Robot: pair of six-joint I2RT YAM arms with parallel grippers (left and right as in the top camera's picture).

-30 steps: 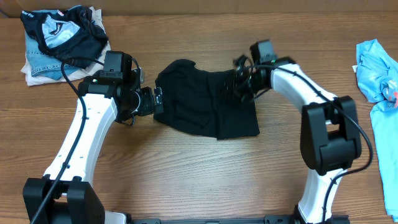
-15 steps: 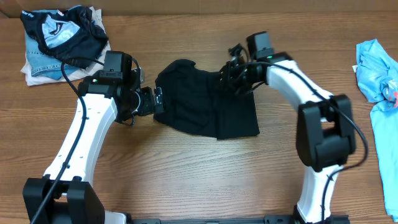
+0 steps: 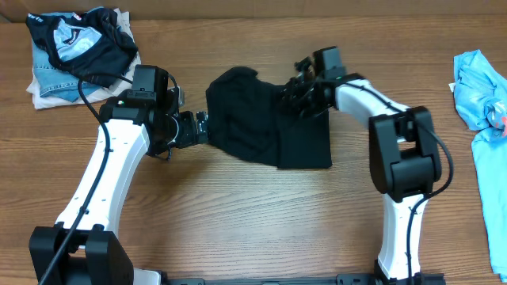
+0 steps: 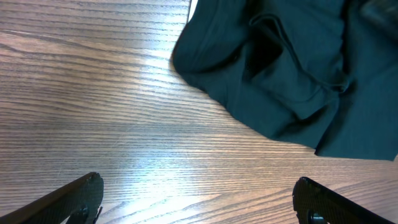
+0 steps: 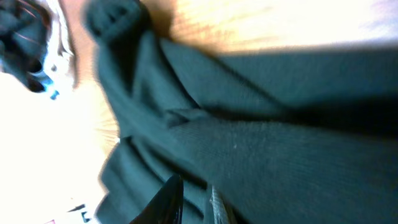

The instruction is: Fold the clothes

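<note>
Against a second ago: black T-shirt dragged a little toward the far edge and to the right. Left lobe bunched higher, left hem drawn slightly away from the left claw. Right claw swung in closer to the far edge, now at the middle of the shirt's far part, narrow, pinching the fabric. Left claw unmoved, spread wide, near the shirt's left side, gripping nothing.

Shirt near the middle of the bench, toward the far edge. Brown wood grain throughout. Heap of clothes in the far left corner, light blue garment at the right edge. Paler brown strip along the far edge.
</note>
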